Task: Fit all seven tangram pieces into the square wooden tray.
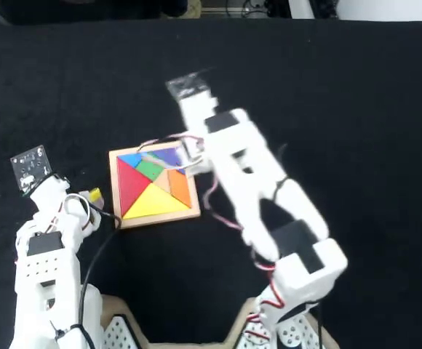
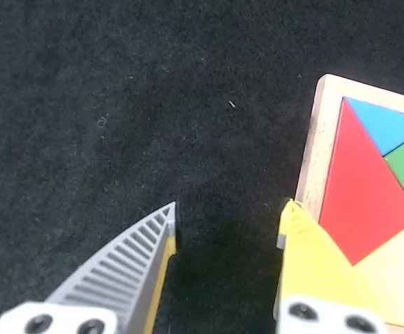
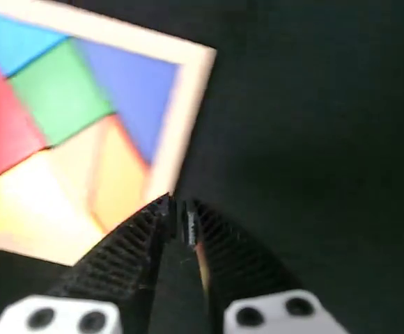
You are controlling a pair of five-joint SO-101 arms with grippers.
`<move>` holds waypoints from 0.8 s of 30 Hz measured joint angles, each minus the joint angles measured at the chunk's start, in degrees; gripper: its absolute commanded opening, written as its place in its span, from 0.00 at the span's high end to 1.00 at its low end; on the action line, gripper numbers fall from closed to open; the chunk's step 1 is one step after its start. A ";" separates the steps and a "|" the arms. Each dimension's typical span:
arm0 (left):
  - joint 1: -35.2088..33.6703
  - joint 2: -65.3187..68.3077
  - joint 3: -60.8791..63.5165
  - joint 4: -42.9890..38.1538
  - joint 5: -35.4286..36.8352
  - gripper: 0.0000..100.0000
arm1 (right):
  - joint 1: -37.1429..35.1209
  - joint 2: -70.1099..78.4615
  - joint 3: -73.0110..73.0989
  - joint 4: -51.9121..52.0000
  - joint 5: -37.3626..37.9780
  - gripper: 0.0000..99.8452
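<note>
Black tabletop (image 1: 342,87), tray (image 1: 160,219) apparently full.
All 7 pieces (image 1: 153,190) seem seated; left gripper (image 2: 230,219) gapes empty beside tray, right gripper (image 3: 176,209) pinched closed, empty.

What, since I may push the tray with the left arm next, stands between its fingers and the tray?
Nothing visible does. The left arm's fingers hang open right beside the tray, with just bare black cloth between them; the yellow one is almost at the wooden rim.

Square wooden tray (image 1: 160,217) lies flat, slightly rotated; its coloured tangram pieces (image 1: 132,187) apparently all sit inside.
</note>
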 measured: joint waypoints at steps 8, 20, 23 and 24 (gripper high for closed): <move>3.43 4.48 -6.24 3.78 -7.03 0.75 | 9.23 -8.62 8.97 -2.46 0.18 0.99; 7.12 34.81 -23.47 6.15 -9.14 0.86 | 10.46 -24.18 28.84 -15.74 0.44 0.99; 5.27 35.69 -24.62 6.68 -9.32 0.90 | 10.46 -25.05 30.51 -17.76 0.44 0.99; 4.84 35.69 -24.62 6.95 -9.23 0.90 | 10.46 -25.05 30.95 -18.29 0.44 0.99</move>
